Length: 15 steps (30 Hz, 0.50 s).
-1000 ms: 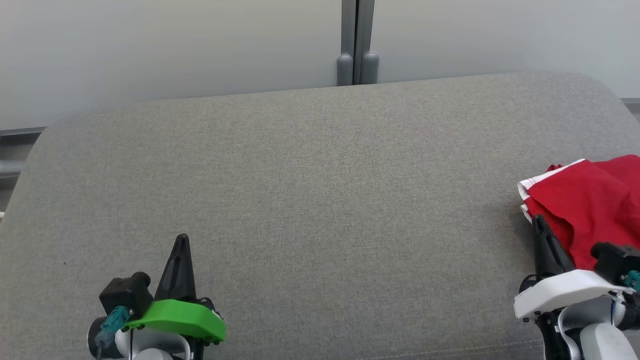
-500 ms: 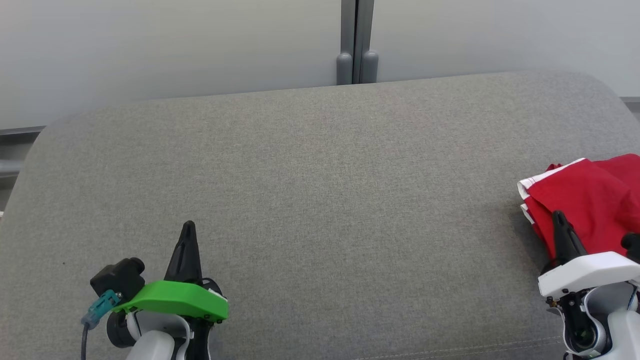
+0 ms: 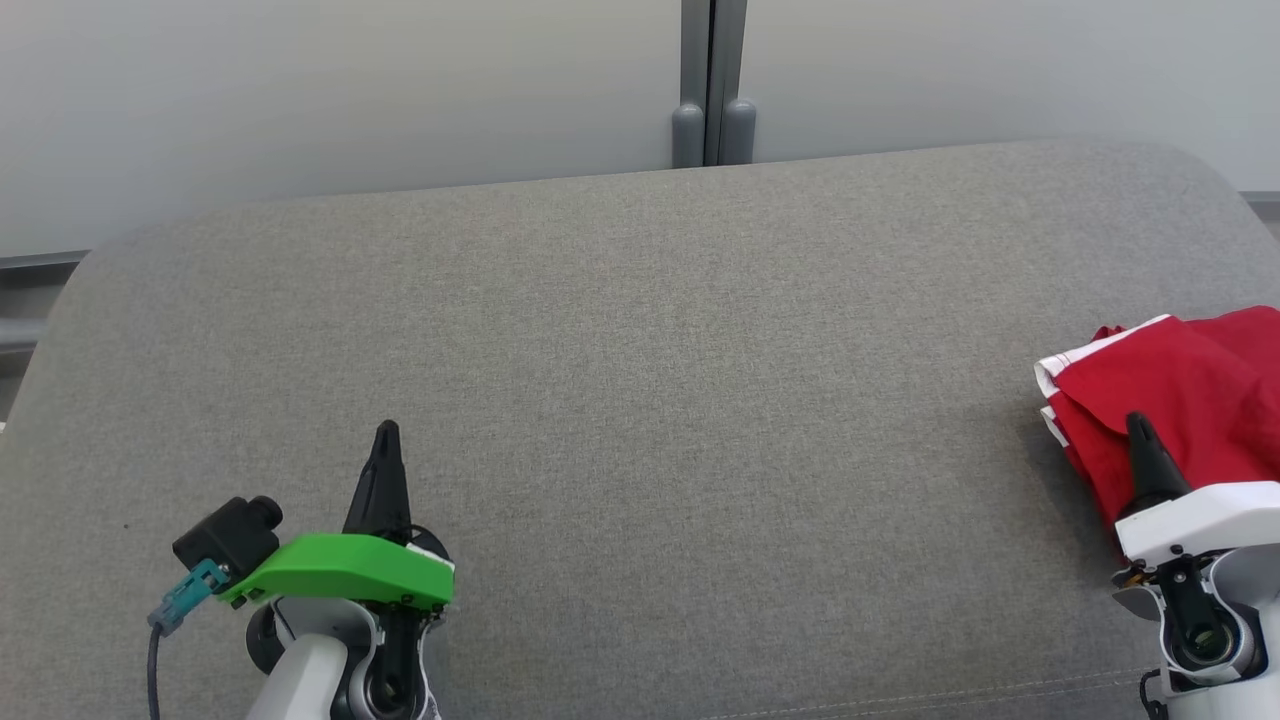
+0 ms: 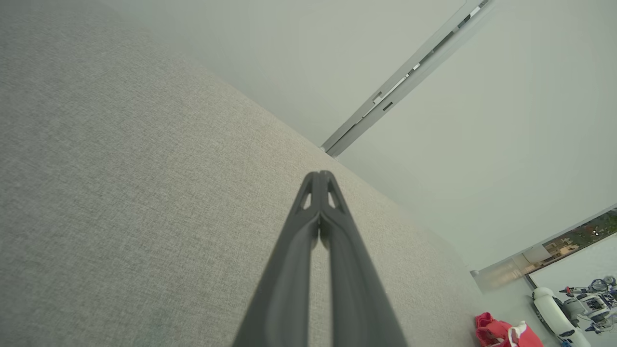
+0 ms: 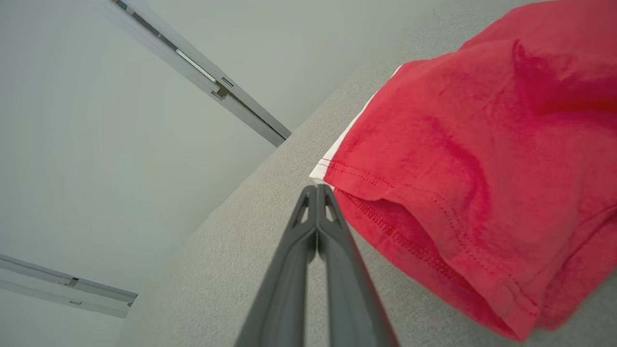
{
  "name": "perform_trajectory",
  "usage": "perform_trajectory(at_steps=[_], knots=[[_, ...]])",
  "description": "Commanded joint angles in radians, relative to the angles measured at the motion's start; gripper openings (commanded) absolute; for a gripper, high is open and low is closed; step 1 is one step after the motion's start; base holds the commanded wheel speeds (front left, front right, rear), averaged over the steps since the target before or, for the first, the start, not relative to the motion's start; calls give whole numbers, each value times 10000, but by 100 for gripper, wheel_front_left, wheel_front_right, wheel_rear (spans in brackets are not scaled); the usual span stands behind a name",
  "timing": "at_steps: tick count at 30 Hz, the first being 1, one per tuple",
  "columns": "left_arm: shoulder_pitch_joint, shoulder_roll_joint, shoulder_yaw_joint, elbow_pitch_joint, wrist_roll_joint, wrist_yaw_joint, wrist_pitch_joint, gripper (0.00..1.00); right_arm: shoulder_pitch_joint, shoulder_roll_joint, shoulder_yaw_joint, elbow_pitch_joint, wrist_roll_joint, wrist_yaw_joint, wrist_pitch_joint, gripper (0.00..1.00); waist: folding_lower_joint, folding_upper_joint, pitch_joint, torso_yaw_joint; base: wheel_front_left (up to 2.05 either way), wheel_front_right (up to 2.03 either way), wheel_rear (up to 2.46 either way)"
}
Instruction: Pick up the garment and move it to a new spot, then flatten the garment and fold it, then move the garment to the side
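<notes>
Far right on the grey cushion (image 3: 640, 330) you've got the garment (image 3: 1195, 385): red w/ white trim, bunched, and cut off by the head view's right border. You can't read its full length or true long axis from here. What shows: the white-trimmed end faces left, toward the cushion's middle, and the red body spreads off to the right. Rt wrist view shows a stitched red hem folded over itself, w/ the white band at the corner nearest the fingertips.

Right gripper (image 3: 1140, 425) sits lower right, fingers pressed together, nothing btwn them. Its tip overlaps the garment's near-left part in the head view and sits just beside the white corner in the wrist view. Contact: can't tell. Left gripper (image 3: 387, 432) is lower left, well apart from the garment, also pinched together and holding nothing.

Edges: the cushion's far edge runs along the wall (image 3: 350, 90), w/ rounded corners far left and far right. A seam runs near the front edge. A grey post (image 3: 713, 80) stands behind the middle. Open room: a broad stretch of grey fabric lies btwn the two grippers and on to the far edge.
</notes>
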Motion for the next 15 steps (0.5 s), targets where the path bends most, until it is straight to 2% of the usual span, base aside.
perform_trajectory(at_steps=[1, 15], knots=[[-403, -36, 20, -6, -418, -116, -31, 0, -381, -137, -141, 42, 408, -2, 146, 0, 0, -1, 3, -1, 0, 0, 0], [-845, -203, -50, 396, -2009, -446, -41, 0, -845, -319, -574, 640, 2010, -1, 806, 0, 0, -1, 26, -11, 0, 0, 0]])
